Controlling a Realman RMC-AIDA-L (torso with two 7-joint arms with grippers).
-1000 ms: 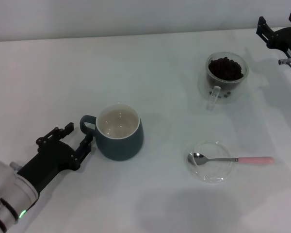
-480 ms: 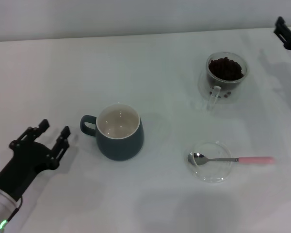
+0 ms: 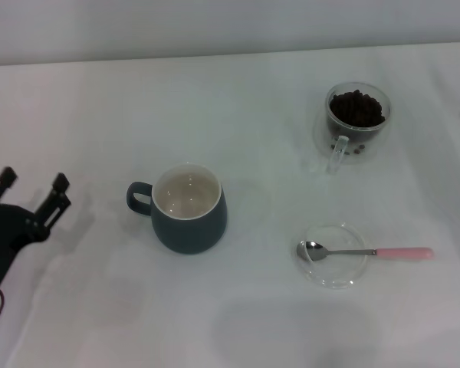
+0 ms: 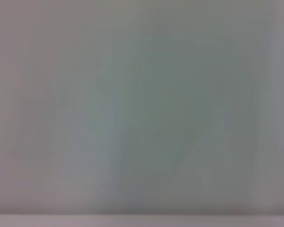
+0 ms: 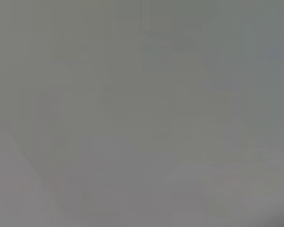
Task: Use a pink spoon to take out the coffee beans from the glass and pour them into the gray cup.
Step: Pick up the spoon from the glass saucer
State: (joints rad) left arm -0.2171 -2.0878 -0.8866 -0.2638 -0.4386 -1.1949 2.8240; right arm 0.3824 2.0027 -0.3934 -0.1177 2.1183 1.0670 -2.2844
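White tabletop (image 3: 238, 123) runs up to a pale wall, with everything well spaced on it. At the far right stands the glass (image 3: 356, 121), heaped with beans (image 3: 356, 107), its handle turned toward the robot. Nearer on the right, the spoon (image 3: 364, 251) lies with its bowl in a clear dish (image 3: 333, 272) and its pink handle jutting out over the rim toward the right edge. Left of centre sits the cup (image 3: 188, 208), empty, its handle pointing left.

Only the left pincer (image 3: 32, 195) shows, at the left edge, well apart from the cup, prongs spread and holding nothing. No right pincer is in view, and both wrist views show nothing but blank surface.

Nothing has been scooped, so picking up the spoon looks like the step in hand. It probably suits the right arm. Best to pinch the overhanging handle near its middle, prongs across it, and lift straight so the dish does not drag or tip.
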